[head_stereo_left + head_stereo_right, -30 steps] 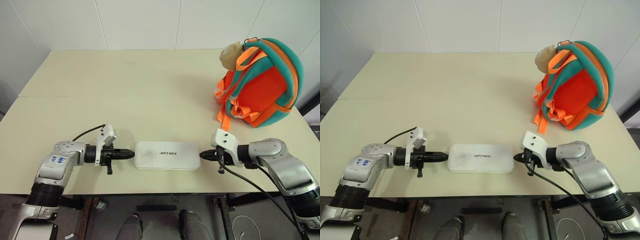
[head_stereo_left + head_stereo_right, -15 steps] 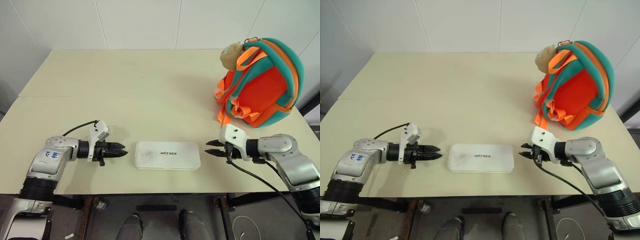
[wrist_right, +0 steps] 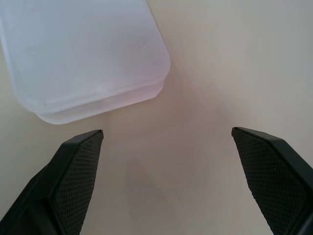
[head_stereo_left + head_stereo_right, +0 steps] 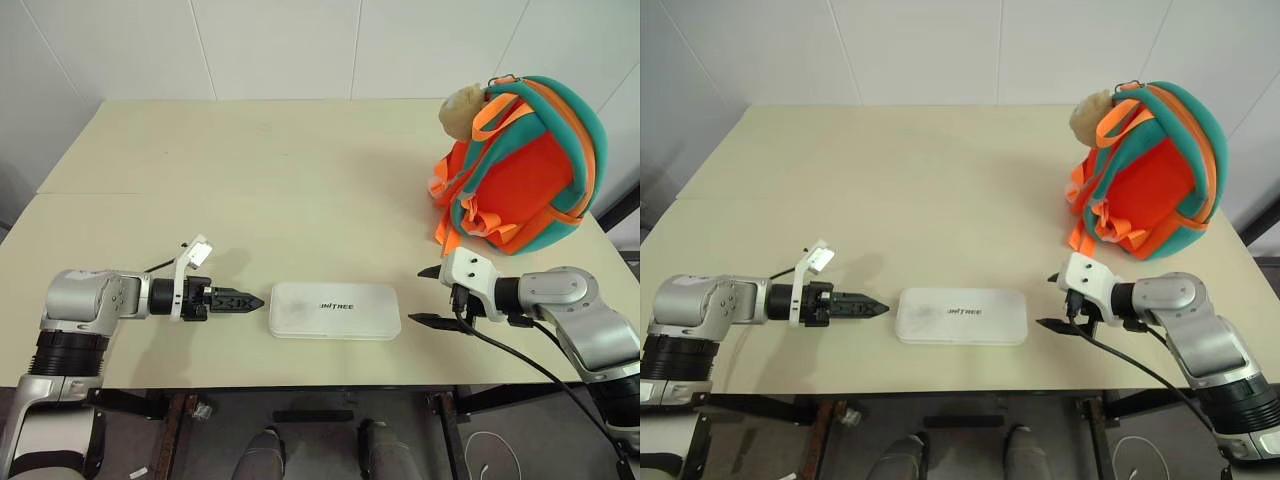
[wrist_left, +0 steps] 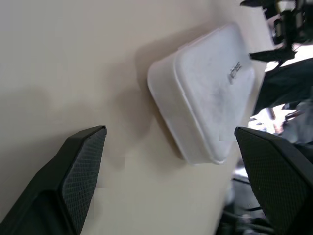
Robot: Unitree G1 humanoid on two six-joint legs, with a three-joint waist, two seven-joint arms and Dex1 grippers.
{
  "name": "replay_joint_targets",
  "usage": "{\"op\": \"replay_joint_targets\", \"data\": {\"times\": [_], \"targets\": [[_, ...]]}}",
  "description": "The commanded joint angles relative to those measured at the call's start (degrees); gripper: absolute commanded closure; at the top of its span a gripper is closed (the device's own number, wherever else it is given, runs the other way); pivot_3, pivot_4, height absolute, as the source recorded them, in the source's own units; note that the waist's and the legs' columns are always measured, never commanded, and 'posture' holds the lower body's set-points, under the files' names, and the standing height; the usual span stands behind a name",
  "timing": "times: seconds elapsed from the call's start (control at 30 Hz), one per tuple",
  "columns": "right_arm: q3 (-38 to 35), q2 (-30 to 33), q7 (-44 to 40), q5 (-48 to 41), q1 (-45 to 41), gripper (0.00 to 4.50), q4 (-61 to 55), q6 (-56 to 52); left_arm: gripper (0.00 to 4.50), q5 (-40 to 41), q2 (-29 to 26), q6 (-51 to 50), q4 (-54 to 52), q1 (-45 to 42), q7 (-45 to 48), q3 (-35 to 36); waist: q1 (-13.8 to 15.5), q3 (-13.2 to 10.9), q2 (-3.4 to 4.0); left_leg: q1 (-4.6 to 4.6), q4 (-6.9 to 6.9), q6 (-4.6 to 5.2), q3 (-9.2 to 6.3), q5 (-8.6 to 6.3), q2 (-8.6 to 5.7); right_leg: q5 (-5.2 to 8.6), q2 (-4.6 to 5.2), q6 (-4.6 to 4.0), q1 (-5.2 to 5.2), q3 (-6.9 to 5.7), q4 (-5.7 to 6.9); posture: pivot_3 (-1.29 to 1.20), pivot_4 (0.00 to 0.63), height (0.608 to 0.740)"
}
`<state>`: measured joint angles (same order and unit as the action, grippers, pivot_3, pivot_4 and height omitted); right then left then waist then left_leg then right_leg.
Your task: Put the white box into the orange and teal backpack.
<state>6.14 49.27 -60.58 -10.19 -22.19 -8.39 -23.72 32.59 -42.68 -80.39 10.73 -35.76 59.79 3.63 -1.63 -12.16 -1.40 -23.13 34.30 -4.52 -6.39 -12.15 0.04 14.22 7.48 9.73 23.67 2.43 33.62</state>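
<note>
The lettering on the white box [image 4: 335, 310] reads UNITREE. The orange and teal backpack [image 4: 520, 165] hides its own opening on the far side.

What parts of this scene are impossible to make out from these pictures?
- Backpack: whether it is zipped open or shut; its opening faces away from the head camera.
- Backpack's far side, hidden by its own body.
- Box: its contents; the lid is shut and opaque.
- Table: its right edge, cut off by the frame.

white box [image 4: 335, 310] flat, orange and teal backpack [image 4: 520, 165] upright
</note>
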Motion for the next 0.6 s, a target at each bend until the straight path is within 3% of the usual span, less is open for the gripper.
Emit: {"op": "replay_joint_targets", "data": {"times": [0.03,0.4,0.6], "targets": [[-1.46,-0.07,0.53,-0.51,-0.44,0.03,-1.82,0.39,0.01,3.53,0.77,-10.07,2.37,-2.67,-2.09,2.77,-0.01,0.00,0.00,0.01,0.01,0.00,0.00,0.00,0.00,0.00,0.00,0.00,0.00,0.00,0.01,0.00,0.150,0.740],[-1.15,-0.83,1.79,-0.32,-0.08,0.03,-1.40,0.34,0.01,11.31,2.91,-12.11,12.71,-4.10,-9.58,-1.85,0.08,0.01,0.01,0.07,0.02,-0.01,0.00,0.00,-0.02,0.00,0.02,0.00,-0.05,0.00,0.01,0.00,0.150,0.740],[-0.23,-2.46,2.73,-0.13,-0.25,0.03,-1.54,0.36,0.01,11.26,8.92,-12.11,16.05,-4.63,-14.99,0.51,1.10,0.07,0.07,0.15,0.18,-0.01,-0.01,0.00,-0.08,-0.01,0.07,0.01,-0.27,0.00,-0.08,0.00,0.150,0.740]]}}
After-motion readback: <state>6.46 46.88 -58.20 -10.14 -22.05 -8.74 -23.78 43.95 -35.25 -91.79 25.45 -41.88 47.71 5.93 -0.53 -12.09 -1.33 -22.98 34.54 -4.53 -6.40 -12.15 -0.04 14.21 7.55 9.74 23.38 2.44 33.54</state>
